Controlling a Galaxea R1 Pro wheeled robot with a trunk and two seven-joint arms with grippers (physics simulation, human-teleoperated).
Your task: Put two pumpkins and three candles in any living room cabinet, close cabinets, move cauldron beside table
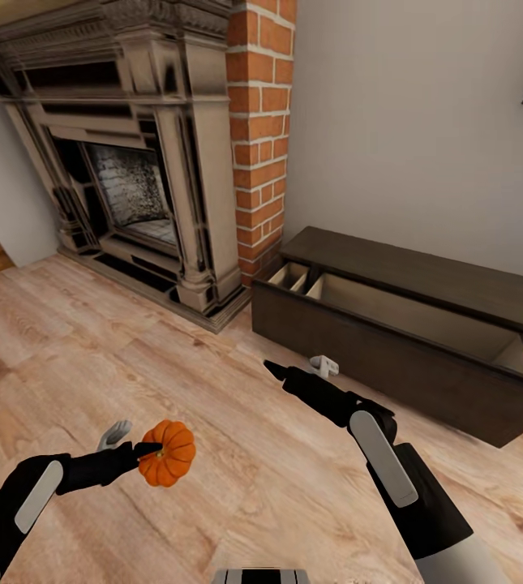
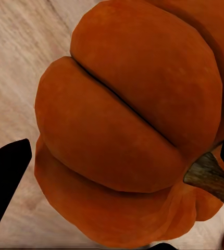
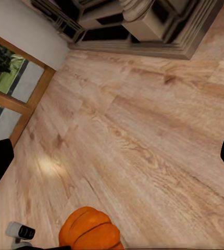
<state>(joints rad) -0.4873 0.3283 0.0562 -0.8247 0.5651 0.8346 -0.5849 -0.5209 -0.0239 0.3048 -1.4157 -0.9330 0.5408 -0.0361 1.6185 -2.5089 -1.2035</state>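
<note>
Plank floor (image 1: 66, 341) across the frame, stone fireplace (image 1: 123, 154) upper left beside a brick column (image 1: 259, 138). One long dark cabinet (image 1: 391, 357) at right, long axis running left to right and down, one drawer (image 1: 423, 324) pulled open, pale inside, nothing seen in it. One pumpkin (image 1: 168, 453) at lower left, clamped in left gripper (image 1: 143, 448), held above the floor. Open drawer up and right of pumpkin. Right gripper (image 1: 297, 369) nearer the cabinet, fingers spread, holding nothing. One pumpkin counted; no candles seen.
</note>
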